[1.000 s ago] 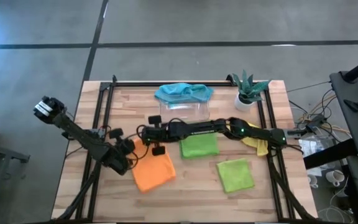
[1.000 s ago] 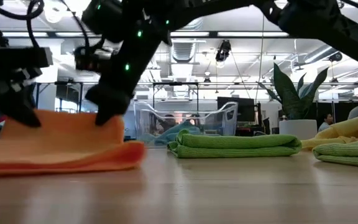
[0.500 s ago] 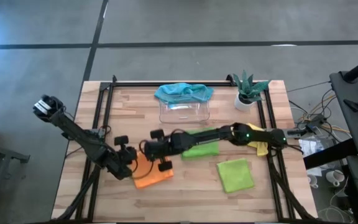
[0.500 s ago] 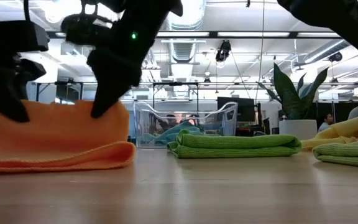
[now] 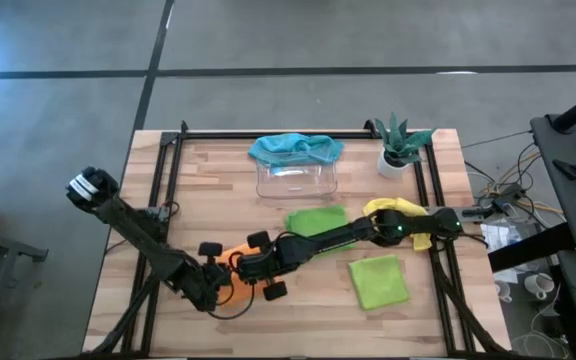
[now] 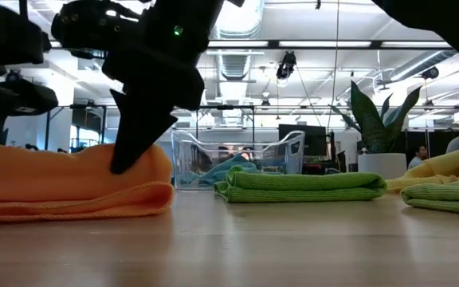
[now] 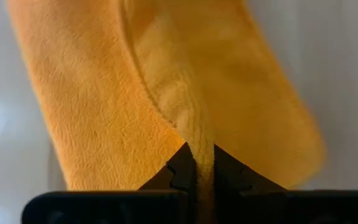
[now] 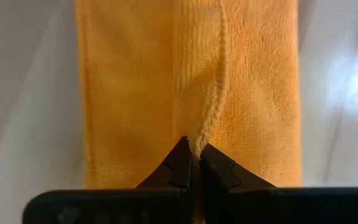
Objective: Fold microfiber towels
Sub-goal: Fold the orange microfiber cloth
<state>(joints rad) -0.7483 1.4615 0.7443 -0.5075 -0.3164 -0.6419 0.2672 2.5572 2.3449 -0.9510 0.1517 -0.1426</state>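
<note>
Orange towel (image 5: 230, 283) lies folded on the table's (image 5: 298, 320) front-left part; I have my left gripper (image 5: 215, 292) and right gripper (image 5: 255, 272) each pinching its upper edge. To its right lie two green towels (image 5: 318, 221).

Left gripper (image 7: 199, 180), right gripper (image 8: 193, 167): fingers pinched closed, low, side by side.

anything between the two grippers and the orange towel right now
Nothing visible. The left gripper and right gripper are each shut on an edge of the orange towel, pinching the cloth directly, with no other thing between gripper and towel.
</note>
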